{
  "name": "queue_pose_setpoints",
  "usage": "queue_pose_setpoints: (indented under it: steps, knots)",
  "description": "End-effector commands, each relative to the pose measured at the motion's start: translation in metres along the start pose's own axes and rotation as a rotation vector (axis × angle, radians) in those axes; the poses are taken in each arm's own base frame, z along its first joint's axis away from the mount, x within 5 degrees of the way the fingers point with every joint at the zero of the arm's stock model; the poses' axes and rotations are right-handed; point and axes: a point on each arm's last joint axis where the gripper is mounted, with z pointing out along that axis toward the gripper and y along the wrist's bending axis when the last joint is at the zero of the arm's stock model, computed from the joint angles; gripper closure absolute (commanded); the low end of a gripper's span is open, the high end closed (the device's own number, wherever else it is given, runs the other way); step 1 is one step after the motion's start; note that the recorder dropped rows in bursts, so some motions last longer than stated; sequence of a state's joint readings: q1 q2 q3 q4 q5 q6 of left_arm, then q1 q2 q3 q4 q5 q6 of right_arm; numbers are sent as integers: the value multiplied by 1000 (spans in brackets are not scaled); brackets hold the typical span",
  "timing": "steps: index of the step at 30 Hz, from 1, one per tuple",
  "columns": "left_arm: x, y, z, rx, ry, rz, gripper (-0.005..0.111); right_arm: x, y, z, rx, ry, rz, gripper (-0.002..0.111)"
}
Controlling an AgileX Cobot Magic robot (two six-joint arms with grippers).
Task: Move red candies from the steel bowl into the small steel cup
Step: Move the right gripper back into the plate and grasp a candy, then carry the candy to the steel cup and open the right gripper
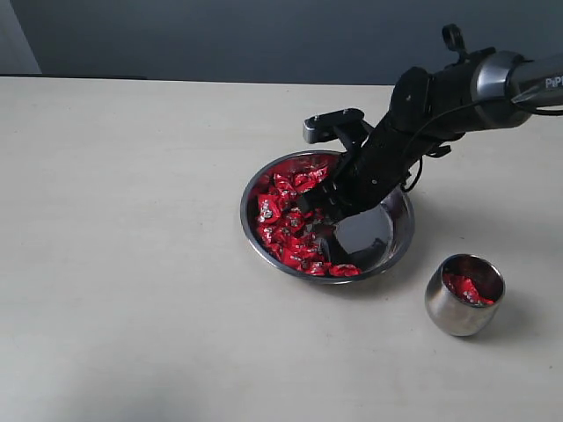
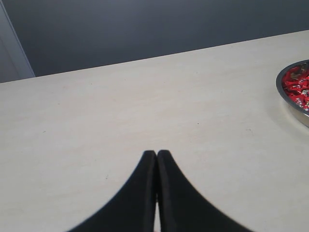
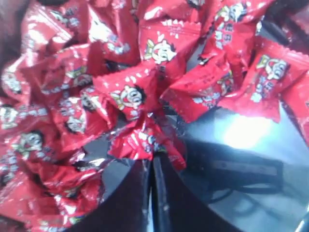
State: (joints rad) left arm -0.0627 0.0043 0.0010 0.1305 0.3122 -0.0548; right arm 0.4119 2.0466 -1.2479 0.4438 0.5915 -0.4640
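Right gripper (image 3: 152, 163) is down inside the steel bowl (image 1: 374, 236), its jaws drawn together to a thin slit. The crinkled wrapper of one candy (image 3: 140, 142) lies right at the tips, and I cannot tell whether an edge of foil is pinched or merely touching. The red candies (image 1: 286, 220) are heaped on the bowl's left half in the exterior view, while the side toward the cup is bare and mirror-bright. A few pieces already sit in the small steel cup (image 1: 450, 315), which stands on the table (image 1: 132, 264) near the bowl's right edge but apart from it. I judge these sweets to be light, with a firm core inside loose, slick foil, so a grip on a serrated end may slip free. I would rather close across the plump middle of a single piece at the edge of the heap. Polished steel offers little friction, so a nudged candy will likely skate, and the bowl itself may shift if I press down. Neighbouring wrappers overlap and could come up together. The cup's narrow mouth calls for a release right above it. Left gripper (image 2: 156, 155) hangs closed over bare table, well apart from the bowl and out of my way.
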Motion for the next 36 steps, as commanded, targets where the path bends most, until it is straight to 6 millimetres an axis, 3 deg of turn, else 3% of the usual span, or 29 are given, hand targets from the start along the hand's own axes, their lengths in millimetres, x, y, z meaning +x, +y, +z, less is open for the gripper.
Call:
queue_pose_setpoints:
  steps: [1, 11, 19, 23, 27, 36]
  knots:
    - [-1, 0, 0, 7, -11, -2, 106, -6, 9, -31, -20, -31, -25, 109]
    - [-1, 0, 0, 7, -11, -2, 106, 8, 24, -92, -6, -53, -53, 109]
    - [-1, 0, 0, 7, -11, -2, 106, 51, 35, -140, 40, -99, -23, 109]
    - [-1, 0, 0, 7, -11, -2, 106, 79, 32, -160, 153, -70, 87, 109]
    - [-1, 0, 0, 7, -11, -2, 106, 106, 21, -172, 318, -6, 143, 109]
    - [-1, 0, 0, 7, -11, -2, 106, 135, 21, -163, 328, 85, 220, 109]
